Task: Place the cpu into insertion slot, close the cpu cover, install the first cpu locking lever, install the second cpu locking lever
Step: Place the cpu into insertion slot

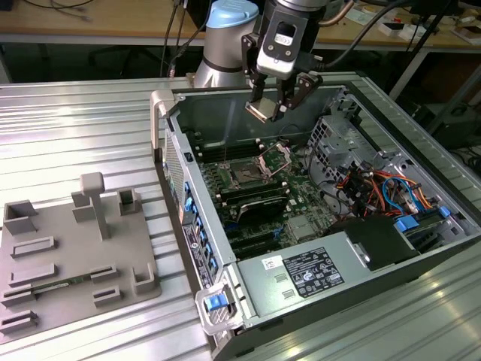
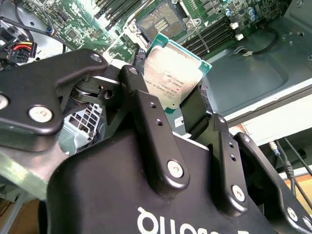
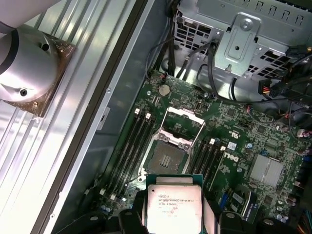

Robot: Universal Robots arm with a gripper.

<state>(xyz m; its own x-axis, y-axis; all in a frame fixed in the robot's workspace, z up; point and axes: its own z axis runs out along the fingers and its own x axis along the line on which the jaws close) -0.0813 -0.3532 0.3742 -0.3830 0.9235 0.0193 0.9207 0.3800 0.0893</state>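
In the exterior view your arm (image 1: pixel 219 69) is a silver-grey tube with a pale blue joint cap (image 1: pixel 228 16), and just beside that cap sits a silver-grey camera box (image 1: pixel 276 47) with a dark window in its face. Black and copper-coloured cables (image 1: pixel 340 13) curve away above the camera box, and below the camera box your gripper (image 1: pixel 270 107) is matt black. In the second wrist view you can see that its fingers (image 2: pixel 146 122) are flat jointed links with round silver pin heads and small screw holes, and its body (image 2: pixel 122 195) carries white lettering.
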